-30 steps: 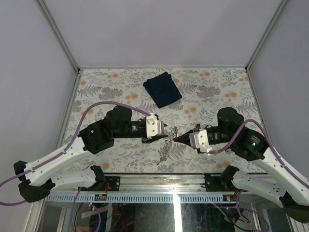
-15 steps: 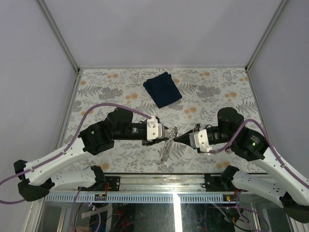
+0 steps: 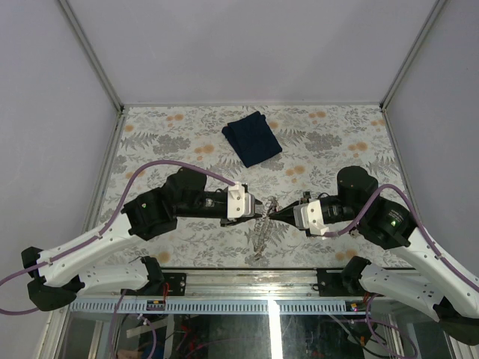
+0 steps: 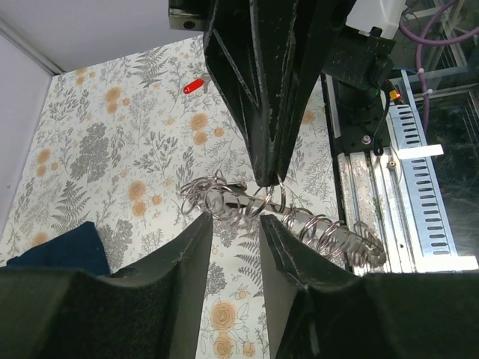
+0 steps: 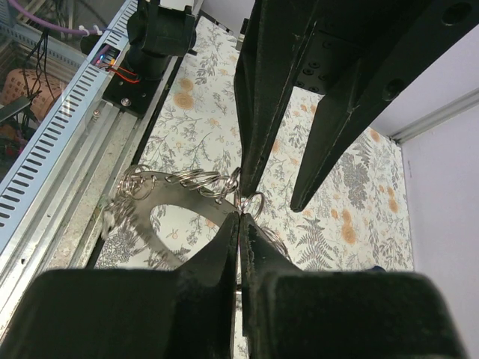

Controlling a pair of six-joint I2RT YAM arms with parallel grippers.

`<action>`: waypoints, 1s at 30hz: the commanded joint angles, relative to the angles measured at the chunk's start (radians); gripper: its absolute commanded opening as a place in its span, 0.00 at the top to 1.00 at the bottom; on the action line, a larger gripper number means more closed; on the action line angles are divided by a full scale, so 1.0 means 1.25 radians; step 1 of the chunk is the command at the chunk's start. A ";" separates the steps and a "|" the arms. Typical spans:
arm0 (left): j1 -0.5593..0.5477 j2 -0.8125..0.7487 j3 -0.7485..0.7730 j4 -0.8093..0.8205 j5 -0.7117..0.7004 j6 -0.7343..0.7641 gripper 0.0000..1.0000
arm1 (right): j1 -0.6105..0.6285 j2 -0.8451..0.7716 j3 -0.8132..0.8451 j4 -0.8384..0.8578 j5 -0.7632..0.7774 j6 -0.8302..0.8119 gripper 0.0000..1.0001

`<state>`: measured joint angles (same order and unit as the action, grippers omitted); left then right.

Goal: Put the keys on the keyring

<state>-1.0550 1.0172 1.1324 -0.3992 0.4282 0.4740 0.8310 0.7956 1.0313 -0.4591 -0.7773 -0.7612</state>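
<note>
**Keyring** (image 3: 261, 226): low centre of the overhead view, strung between both arms, with its tail trailing toward the near edge of the desk (image 3: 172, 134).

**Right jaws:** fully closed, pinching one loop.

**Left jaws:** partly parted, gripping nothing visible.

**Red key** (image 4: 193, 87): upper left of the left wrist view, well apart from the keyring.

**Risk:** an off-line closure by the left jaws could tug the loop from the thin pinch and drop the keyring over the edge.

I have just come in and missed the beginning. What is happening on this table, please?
The two arms meet near the table's front edge. The right gripper is shut on the keyring, a silvery strip with many small rings that trails toward the near edge. The left gripper is open, with its fingertips just short of the keyring, close to the right gripper's tip. A red key lies apart on the table, not yet on the keyring. A dark blue cloth lies further back.
</note>
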 commanded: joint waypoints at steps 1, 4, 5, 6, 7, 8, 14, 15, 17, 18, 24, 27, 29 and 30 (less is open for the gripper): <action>-0.011 0.004 0.024 0.010 0.025 0.010 0.68 | 0.005 -0.004 0.042 0.054 -0.020 0.007 1.00; -0.012 0.006 0.026 0.008 0.028 0.012 0.68 | 0.005 -0.003 0.043 0.051 -0.020 0.007 1.00; -0.013 0.007 0.028 0.007 0.030 0.012 0.67 | 0.004 -0.002 0.043 0.050 -0.021 0.007 1.00; -0.014 0.008 0.029 0.006 0.029 0.012 0.67 | 0.005 -0.002 0.042 0.050 -0.022 0.006 1.00; -0.014 0.008 0.030 0.006 0.030 0.012 0.67 | 0.005 -0.001 0.042 0.048 -0.024 0.006 1.00; -0.016 0.010 0.031 0.006 0.030 0.012 0.68 | 0.005 0.000 0.044 0.048 -0.025 0.006 1.00; -0.019 0.017 0.044 -0.001 0.035 0.015 0.72 | 0.004 0.003 0.043 0.048 -0.030 0.006 1.00; -0.019 0.018 0.047 -0.003 0.037 0.017 0.73 | 0.005 0.003 0.043 0.048 -0.031 0.006 1.00; -0.019 0.021 0.053 -0.009 0.046 0.018 0.76 | 0.005 0.004 0.042 0.048 -0.031 0.006 1.00; -0.020 0.023 0.055 -0.011 0.049 0.018 0.78 | 0.005 0.004 0.042 0.049 -0.031 0.006 1.00; -0.022 0.035 0.054 -0.024 0.065 0.022 0.86 | 0.005 0.002 0.039 0.054 -0.031 0.008 1.00; -0.022 0.037 0.052 -0.032 0.068 0.022 0.93 | 0.005 0.000 0.037 0.053 -0.029 0.008 1.00; -0.022 0.039 0.055 -0.038 0.067 0.023 1.00 | 0.005 -0.003 0.035 0.053 -0.026 0.007 1.00; -0.023 0.039 0.056 -0.039 0.062 0.020 1.00 | 0.005 -0.005 0.035 0.054 -0.024 0.008 1.00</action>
<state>-1.0740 1.0550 1.1667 -0.4507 0.4934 0.4896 0.8310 0.8013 1.0313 -0.4675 -0.7765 -0.7547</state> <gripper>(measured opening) 0.024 0.009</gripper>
